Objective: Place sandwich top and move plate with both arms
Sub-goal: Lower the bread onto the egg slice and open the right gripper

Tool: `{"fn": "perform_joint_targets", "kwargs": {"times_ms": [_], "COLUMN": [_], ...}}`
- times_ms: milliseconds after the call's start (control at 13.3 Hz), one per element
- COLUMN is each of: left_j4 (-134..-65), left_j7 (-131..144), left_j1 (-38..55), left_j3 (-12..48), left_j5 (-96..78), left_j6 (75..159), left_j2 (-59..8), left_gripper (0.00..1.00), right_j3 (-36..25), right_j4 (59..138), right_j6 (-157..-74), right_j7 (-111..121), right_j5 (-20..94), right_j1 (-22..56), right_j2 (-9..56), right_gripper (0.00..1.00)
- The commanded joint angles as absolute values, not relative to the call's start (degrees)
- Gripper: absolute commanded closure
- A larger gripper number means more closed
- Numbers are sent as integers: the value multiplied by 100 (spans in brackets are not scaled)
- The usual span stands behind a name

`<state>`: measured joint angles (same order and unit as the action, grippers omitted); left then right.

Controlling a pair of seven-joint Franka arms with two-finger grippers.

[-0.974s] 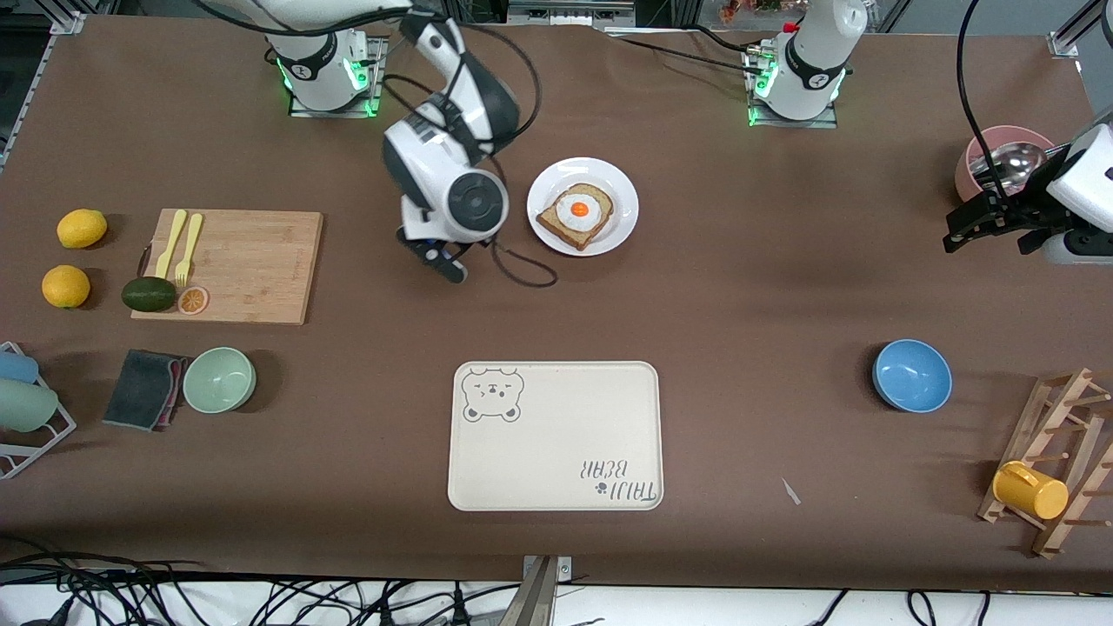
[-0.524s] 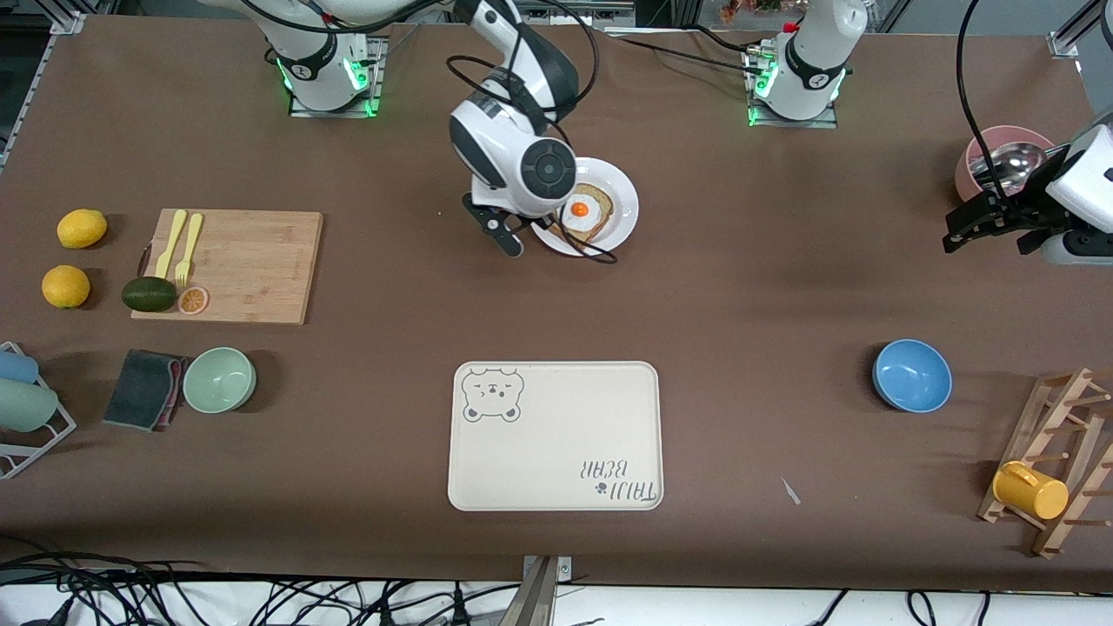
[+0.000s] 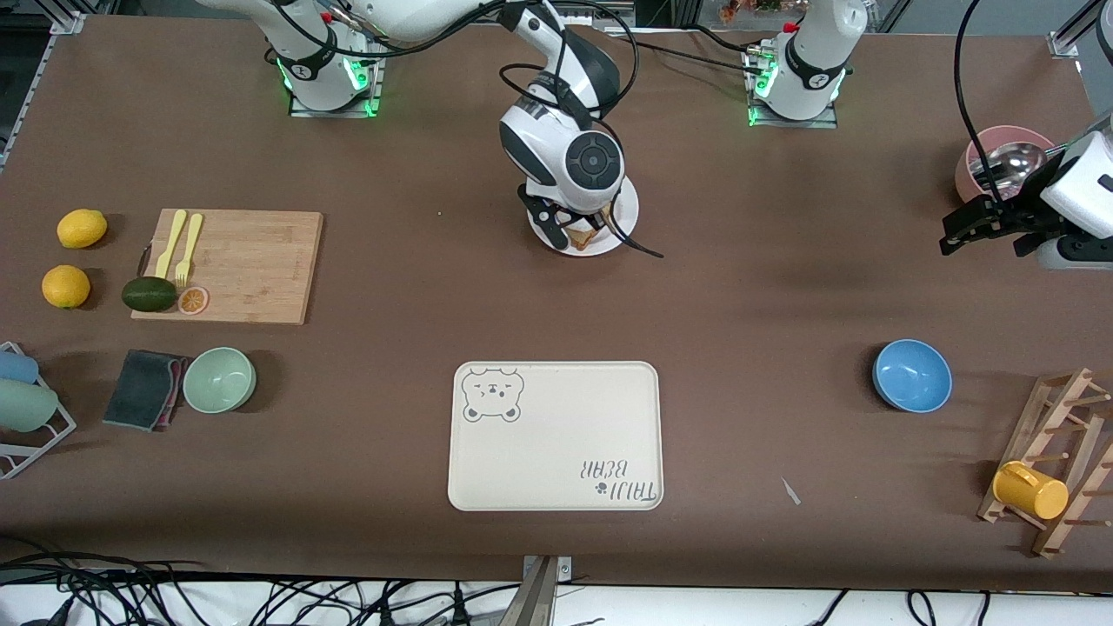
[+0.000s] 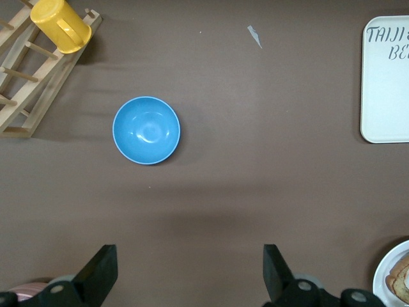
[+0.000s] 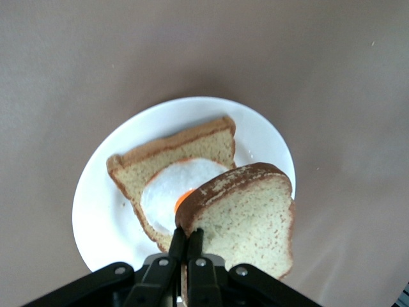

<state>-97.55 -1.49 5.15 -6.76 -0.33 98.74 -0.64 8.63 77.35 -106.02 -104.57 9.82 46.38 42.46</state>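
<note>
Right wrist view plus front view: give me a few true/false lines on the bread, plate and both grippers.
1. The right gripper is shut on the sandwich top. True.
2. The sandwich top already lies flat on the egg. False: it is held in the air over the plate, above the toast slice with fried egg.
3. The left gripper is open and holds nothing. True: it waits over bare table near the pink bowl.
4. The plate stands on the bear tray. False: the bear tray carries nothing and lies nearer to the front camera than the plate.
5. The blue bowl holds a spoon. False: it is empty.
</note>
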Motion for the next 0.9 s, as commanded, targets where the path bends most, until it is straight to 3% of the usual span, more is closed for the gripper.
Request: {"fn": "perform_joint_targets", "kwargs": {"times_ms": [0, 300, 375, 450, 524, 674, 824], "left_j4": [-9756, -9756, -9747, -9721, -9721, -9721, -9756], "left_j7": [-272, -272, -272, -272, -272, -281, -290], "left_j1": [519, 519, 519, 519, 519, 510, 510], "left_j3": [-703, -703, -703, -703, -694, -712, -703], "left_j5": [-79, -88, -105, -175, -454, -1088, -1160], "left_j6": [9844, 9861, 9861, 9896, 9949, 10037, 10037], "left_j2": [-53, -141, -141, -149, -149, -281, -307], "left_gripper": [0, 0, 0, 0, 0, 0, 0], "right_j3": [826, 809, 800, 791, 791, 782, 660], "right_j4": [7523, 7523, 7523, 7515, 7515, 7515, 7427], "right_j6": [-10696, -10740, -10714, -10688, -10661, -10583, -10337], "right_j7": [-10670, -10652, -10644, -10644, -10644, -10661, -10626], "right_j5": [1072, 1002, 985, 906, 810, 494, 448], "right_j1": [4798, 4843, 4843, 4834, 4834, 4808, 4772], "right_j2": [4525, 4667, 4658, 4650, 4649, 4606, 4562], "right_gripper": [100, 100, 80, 70, 47, 33, 33]}}
